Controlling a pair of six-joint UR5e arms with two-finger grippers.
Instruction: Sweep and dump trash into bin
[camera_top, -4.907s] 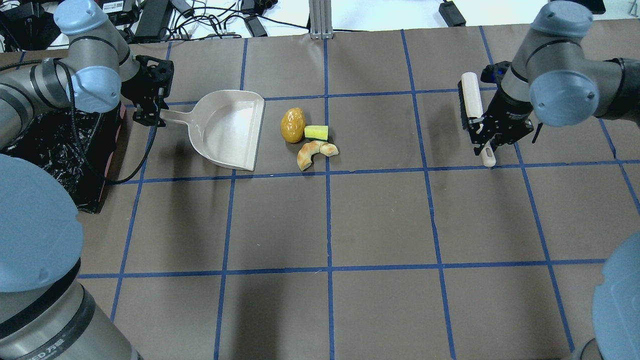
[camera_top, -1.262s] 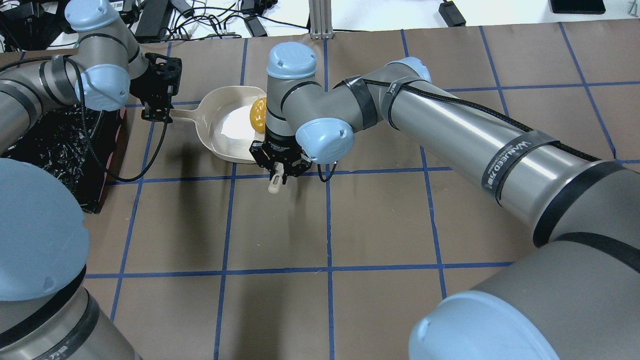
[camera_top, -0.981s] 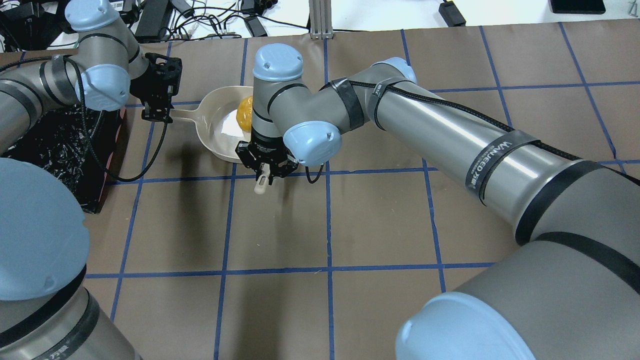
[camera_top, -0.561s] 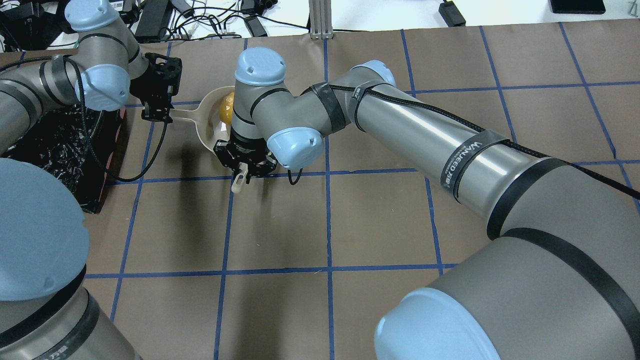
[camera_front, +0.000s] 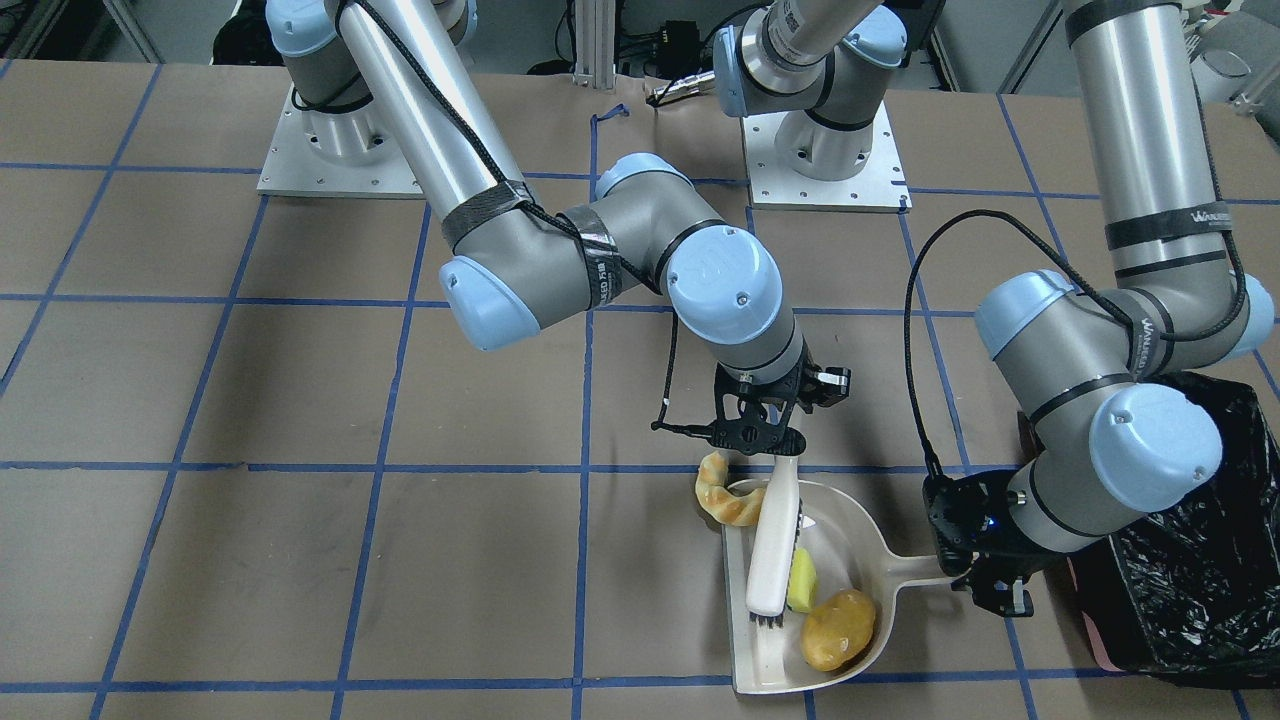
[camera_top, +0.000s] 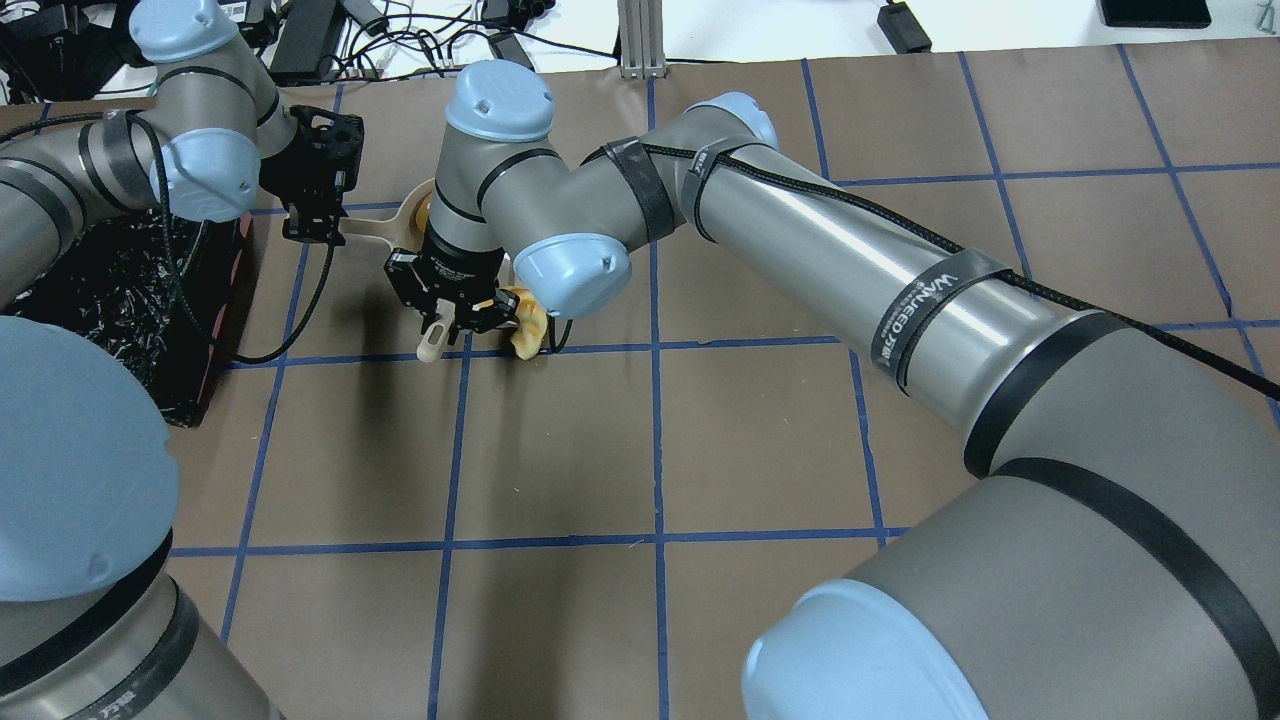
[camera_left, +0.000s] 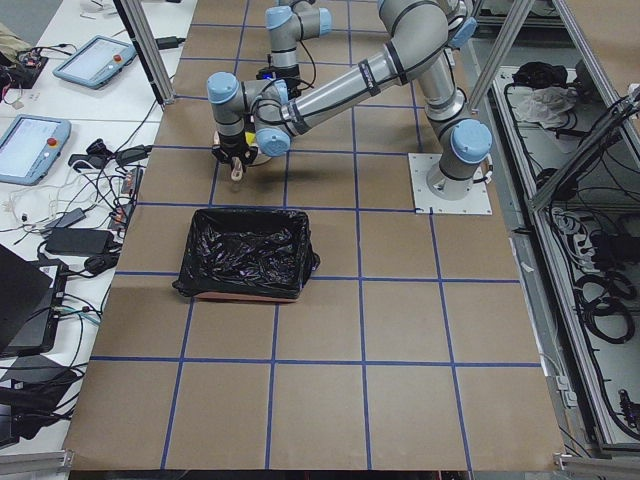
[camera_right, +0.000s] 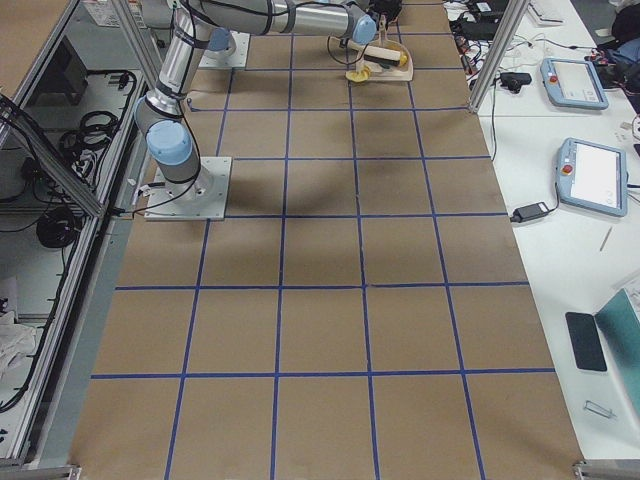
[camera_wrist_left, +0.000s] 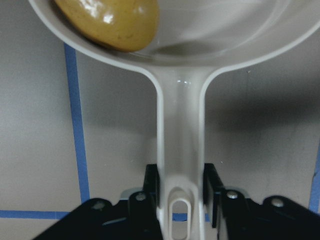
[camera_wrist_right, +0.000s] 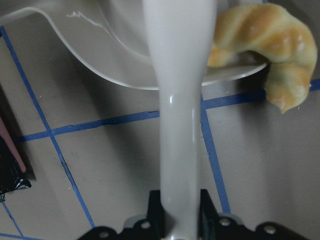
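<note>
At the open lip of the dustpan (camera_front: 745, 680), the crust (camera_front: 722, 492) straddles the corner on the outer side of the brush (camera_front: 775, 545) clamped in the right end effector (camera_front: 765, 448), sponge (camera_front: 802, 582) and potato (camera_front: 838, 630) lie inside, and the left end effector (camera_wrist_left: 181, 192) grips the handle (camera_wrist_left: 180, 125) beside the bin (camera_front: 1195, 600).

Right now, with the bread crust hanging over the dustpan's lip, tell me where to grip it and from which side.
Grip the bread crust at the end lying outside the dustpan, pinching across its narrow arc. Probably best to come from above, on the side away from the brush: the other end rests on the pan's rim, close beside the brush handle.
</note>
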